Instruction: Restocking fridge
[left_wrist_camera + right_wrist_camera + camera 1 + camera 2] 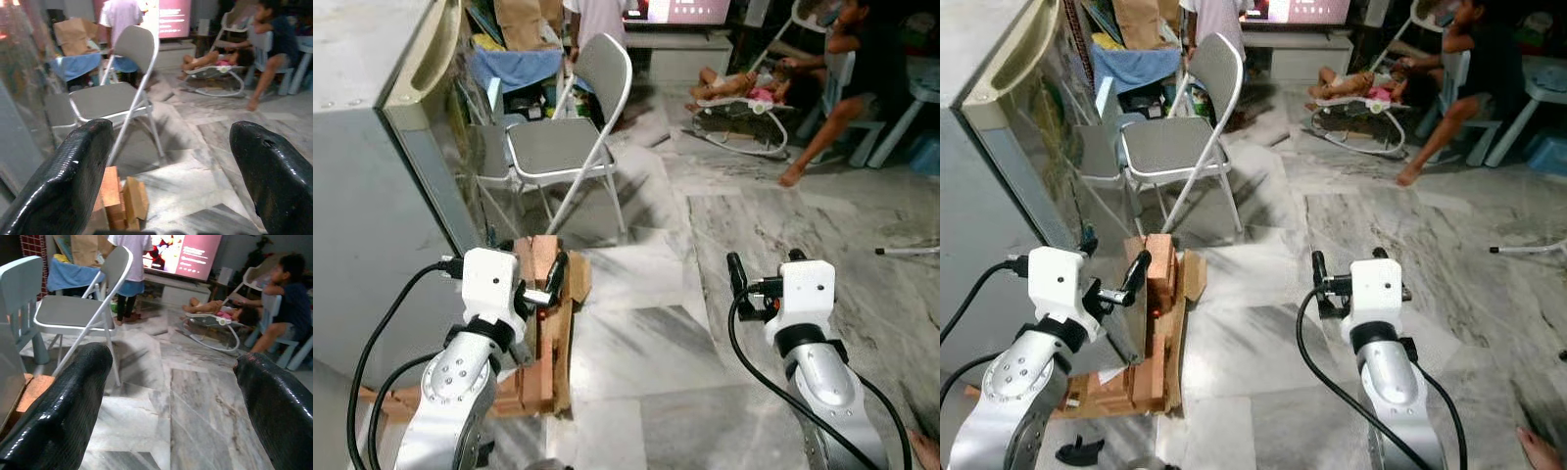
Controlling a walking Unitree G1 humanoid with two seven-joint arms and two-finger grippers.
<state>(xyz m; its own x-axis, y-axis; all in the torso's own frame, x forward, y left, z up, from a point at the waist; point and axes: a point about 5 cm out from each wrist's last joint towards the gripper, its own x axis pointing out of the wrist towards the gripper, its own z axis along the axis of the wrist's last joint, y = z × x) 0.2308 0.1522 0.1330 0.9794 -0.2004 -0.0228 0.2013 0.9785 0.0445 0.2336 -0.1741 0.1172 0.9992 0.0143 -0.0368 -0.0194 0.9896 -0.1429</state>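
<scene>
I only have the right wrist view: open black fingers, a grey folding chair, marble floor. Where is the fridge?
Observer: The grey fridge stands at the robot's left, close beside its left arm.
Reviewer: And what is that arm's gripper doing?
Observer: The left gripper is open and empty, held near a stack of wooden blocks at the fridge's foot.
Reviewer: Anything else lying by that stack?
Observer: A small black object lies on the floor near the blocks; I cannot tell what it is.
</scene>
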